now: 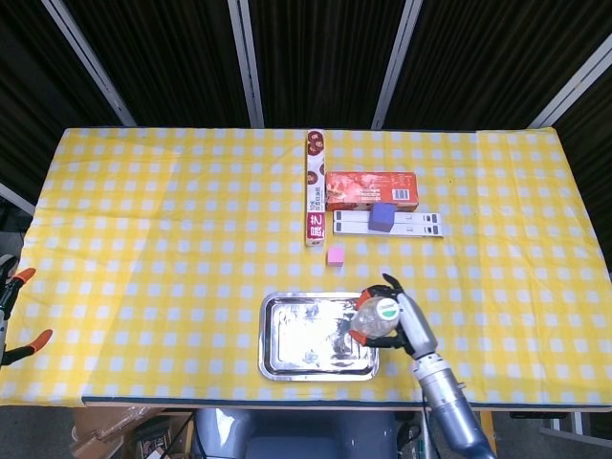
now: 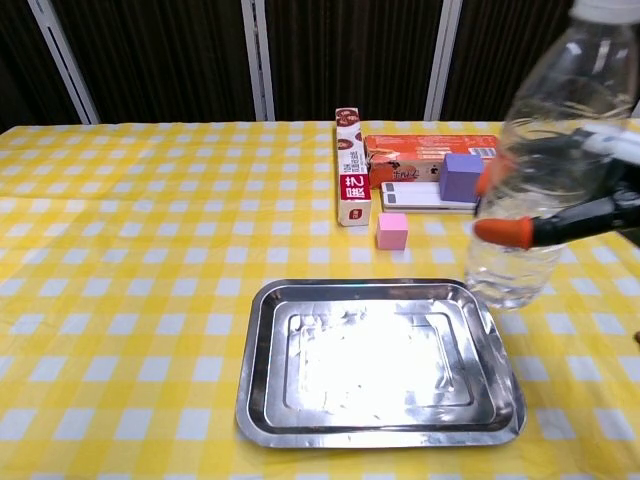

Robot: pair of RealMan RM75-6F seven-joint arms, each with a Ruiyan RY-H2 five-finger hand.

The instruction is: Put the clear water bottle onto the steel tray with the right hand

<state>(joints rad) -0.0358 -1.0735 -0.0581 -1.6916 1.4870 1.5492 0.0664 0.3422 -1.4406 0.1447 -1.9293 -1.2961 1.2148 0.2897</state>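
Note:
The clear water bottle [image 2: 545, 170] with a white cap [image 1: 387, 311] stands upright in my right hand [image 2: 585, 200], whose orange-tipped fingers wrap around its middle. In the chest view the bottle's base hangs just off the right rim of the steel tray [image 2: 270, 400], over the yellow checked cloth. In the head view my right hand [image 1: 400, 323] and the bottle overlap the right edge of the steel tray [image 1: 287, 363]. Nothing lies in the tray. Only the orange fingertips of my left hand [image 1: 11, 316] show at the table's far left edge, spread apart and holding nothing.
Behind the tray lie a small pink cube [image 2: 392, 231], a long narrow red-and-white box [image 2: 351, 180], a red box [image 2: 430, 152], and a purple block [image 2: 461, 177] on a white flat strip [image 1: 421, 225]. The table's front edge runs close below the tray.

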